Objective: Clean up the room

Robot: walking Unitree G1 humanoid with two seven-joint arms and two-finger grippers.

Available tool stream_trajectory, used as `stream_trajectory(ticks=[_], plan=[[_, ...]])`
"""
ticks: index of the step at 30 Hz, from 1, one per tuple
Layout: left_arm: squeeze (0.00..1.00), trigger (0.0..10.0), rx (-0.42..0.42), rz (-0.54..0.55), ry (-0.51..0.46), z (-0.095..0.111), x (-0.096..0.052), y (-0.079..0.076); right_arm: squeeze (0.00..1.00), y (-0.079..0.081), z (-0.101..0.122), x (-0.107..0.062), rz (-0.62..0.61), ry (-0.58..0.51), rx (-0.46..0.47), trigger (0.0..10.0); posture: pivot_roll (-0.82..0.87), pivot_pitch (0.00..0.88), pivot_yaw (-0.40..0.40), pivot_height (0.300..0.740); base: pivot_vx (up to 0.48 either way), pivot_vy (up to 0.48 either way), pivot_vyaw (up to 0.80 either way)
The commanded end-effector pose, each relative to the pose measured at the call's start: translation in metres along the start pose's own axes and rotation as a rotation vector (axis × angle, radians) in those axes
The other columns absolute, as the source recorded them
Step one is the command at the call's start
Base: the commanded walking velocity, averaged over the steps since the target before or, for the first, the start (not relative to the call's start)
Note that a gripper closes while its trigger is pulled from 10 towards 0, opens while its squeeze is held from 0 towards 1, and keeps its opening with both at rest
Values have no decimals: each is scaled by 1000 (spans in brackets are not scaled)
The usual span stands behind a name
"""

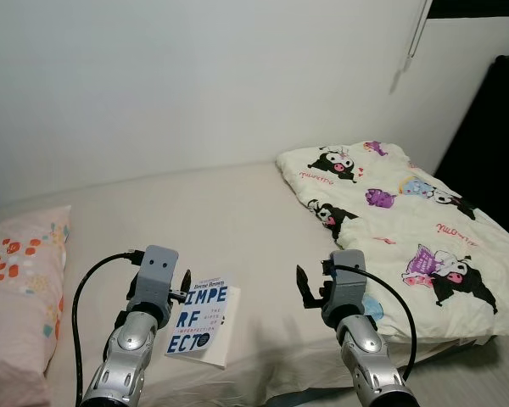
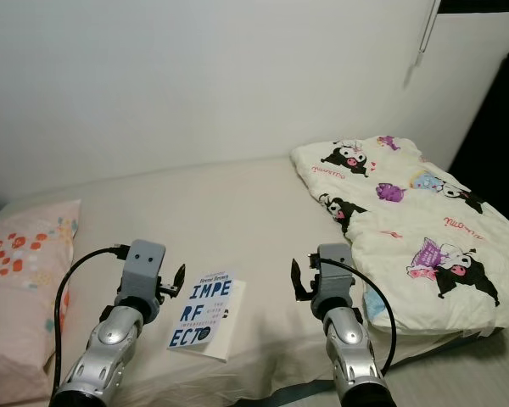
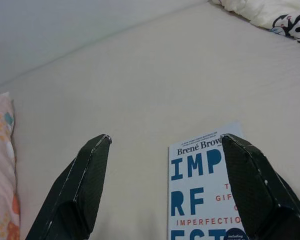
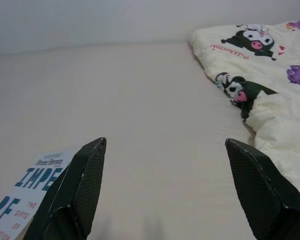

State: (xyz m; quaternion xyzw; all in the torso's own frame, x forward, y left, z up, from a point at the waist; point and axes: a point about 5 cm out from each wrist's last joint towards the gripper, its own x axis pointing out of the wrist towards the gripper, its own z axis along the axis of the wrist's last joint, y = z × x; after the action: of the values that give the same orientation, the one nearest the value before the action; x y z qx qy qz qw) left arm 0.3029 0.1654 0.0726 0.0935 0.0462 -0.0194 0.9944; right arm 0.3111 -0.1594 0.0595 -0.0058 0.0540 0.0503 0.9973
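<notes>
Setting: bedroom in home. Bed (image 1: 237, 212) with plain cream sheet pushed against bare white wall (image 1: 195, 76). Pink pillow (image 1: 17, 280) with orange-red print at one end. Folded cartoon-print comforter (image 1: 399, 220) at other end. Paperback book (image 1: 199, 320) lying flat on sheet near front edge. Dark furniture (image 1: 492, 127) beside bed, type unclear.

Silver arms, looping black cables, black-fingered left hand (image 3: 162, 190)
</notes>
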Motion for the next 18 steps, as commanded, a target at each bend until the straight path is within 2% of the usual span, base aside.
stream_trajectory(ticks=[1, 15, 18], plan=[[0, 10000, -16, -1, -4, -1, -1, 0, 0, 0, 0, -2, 4, -9, -16, 10000, -72, 54, -4, 740, 0, 379, 0], [0, 10000, -18, -9, -6, 0, 0, -1, 0, -1, 0, -3, -1, -15, -15, 10000, -76, 42, 2, 740, 0, 397, 0], [0, 10000, -13, 19, 7, 1, 2, 1, 0, -1, 1, -3, -1, -16, -16, 10000, -76, 42, 2, 740, 0, -160, 0]])
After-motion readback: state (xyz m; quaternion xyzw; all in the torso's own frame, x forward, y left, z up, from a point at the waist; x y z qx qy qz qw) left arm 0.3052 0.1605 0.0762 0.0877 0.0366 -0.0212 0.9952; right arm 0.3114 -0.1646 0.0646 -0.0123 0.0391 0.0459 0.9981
